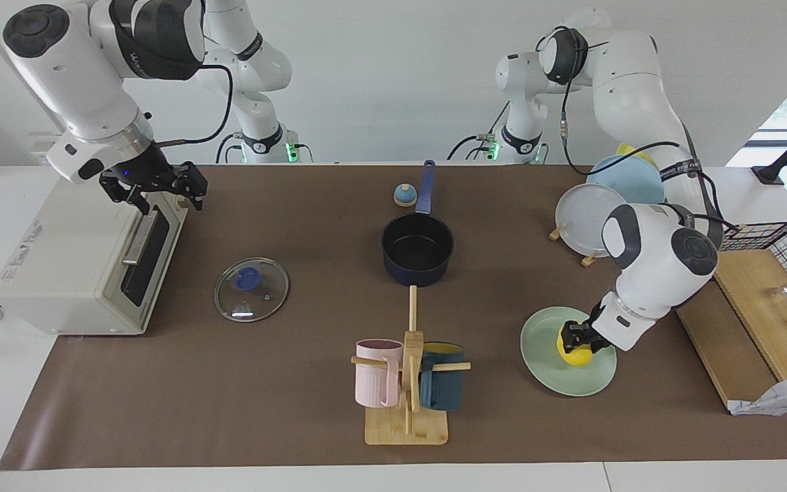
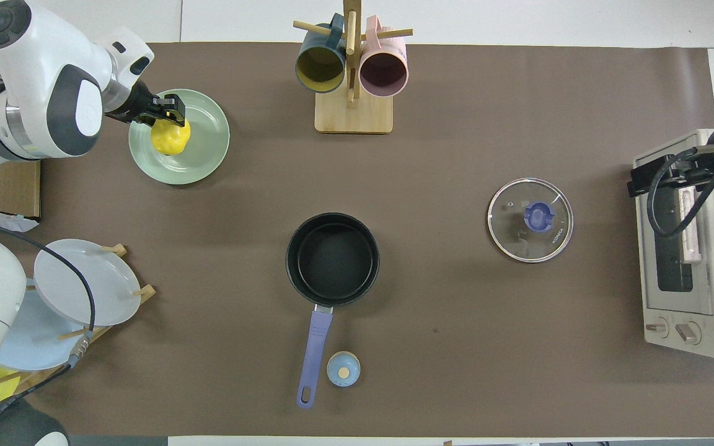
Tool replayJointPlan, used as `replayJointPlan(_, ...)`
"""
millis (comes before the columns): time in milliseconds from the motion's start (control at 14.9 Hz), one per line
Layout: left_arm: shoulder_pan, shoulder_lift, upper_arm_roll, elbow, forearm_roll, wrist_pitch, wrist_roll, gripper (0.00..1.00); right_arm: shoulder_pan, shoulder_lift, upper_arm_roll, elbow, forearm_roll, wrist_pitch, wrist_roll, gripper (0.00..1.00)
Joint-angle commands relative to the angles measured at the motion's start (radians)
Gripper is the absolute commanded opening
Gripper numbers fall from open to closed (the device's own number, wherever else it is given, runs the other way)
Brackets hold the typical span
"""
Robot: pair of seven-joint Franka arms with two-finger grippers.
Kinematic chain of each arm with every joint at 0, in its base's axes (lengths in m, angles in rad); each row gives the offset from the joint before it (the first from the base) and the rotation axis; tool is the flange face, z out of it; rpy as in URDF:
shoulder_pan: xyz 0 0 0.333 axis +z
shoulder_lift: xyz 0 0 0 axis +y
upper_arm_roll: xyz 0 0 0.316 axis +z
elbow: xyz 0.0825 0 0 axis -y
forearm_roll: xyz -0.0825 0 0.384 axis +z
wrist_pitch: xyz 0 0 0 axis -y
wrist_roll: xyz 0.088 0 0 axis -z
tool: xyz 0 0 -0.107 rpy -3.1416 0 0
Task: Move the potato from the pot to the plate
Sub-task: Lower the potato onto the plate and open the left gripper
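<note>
Facing view. The left pincer (image 1: 574, 339) is low over the plate (image 1: 550, 372), its fingers closed on the potato (image 1: 573, 354); the potato sits at or just above the plate's surface, and contact between the two cannot be told. The plate lies on the table (image 1: 298, 410) toward the left arm's end, farther from the robots than the pot (image 1: 417, 249). The pot stands near the middle of the table with nothing in its black inside, its blue handle pointing toward the robots. The right pincer (image 1: 164, 188) waits over the toaster oven (image 1: 72, 266) at the right arm's end; its fingers appear spread and hold nothing. A glass lid (image 1: 251, 289) lies flat between oven and pot. The mug rack (image 1: 407, 383) stands farther from the robots than the pot.

Overhead view. The left pincer (image 2: 168, 110) covers the edge of the plate (image 2: 205, 155) and grips the potato (image 2: 170, 136), which lies within the plate's rim. The pot (image 2: 332, 259) is well apart from the plate, nearer to the robots. The glass lid (image 2: 530, 220) lies beside the toaster oven (image 2: 685, 310). The right pincer (image 2: 636, 183) is over the oven's edge; its finger gap is not readable here.
</note>
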Motion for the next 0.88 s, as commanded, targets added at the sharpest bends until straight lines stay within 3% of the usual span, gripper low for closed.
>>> replayJointPlan(0,-0.006,-0.018,0.004,-0.035,0.013,0.028,0.016,0.00,-0.021,0.009,0.021,0.023,-0.004,-0.010,0.016,1.00)
replayJointPlan(135,-0.009,-0.021,0.004,-0.035,0.036,0.026,0.016,0.00,-0.006,-0.002,0.017,0.020,-0.001,-0.015,0.017,1.00)
replayJointPlan(202,-0.009,-0.021,0.003,-0.035,0.054,0.026,0.017,0.07,0.003,-0.013,0.011,0.010,-0.001,-0.018,0.017,1.00)
replayJointPlan(269,-0.007,-0.021,0.003,-0.034,0.059,0.028,0.017,0.84,0.034,-0.022,-0.021,0.002,-0.001,-0.024,0.019,1.00)
replayJointPlan(337,-0.011,-0.021,0.003,-0.028,0.062,0.026,0.017,1.00,0.075,-0.025,-0.066,-0.006,-0.001,-0.025,0.019,1.00)
replayJointPlan(538,0.000,-0.034,0.004,-0.005,0.065,0.013,0.020,1.00,0.083,-0.025,-0.081,-0.010,-0.001,-0.012,0.016,1.00)
replayJointPlan(808,0.002,-0.169,0.007,-0.002,0.054,-0.050,0.001,1.00,0.062,-0.034,-0.074,-0.020,0.001,-0.041,0.008,1.00)
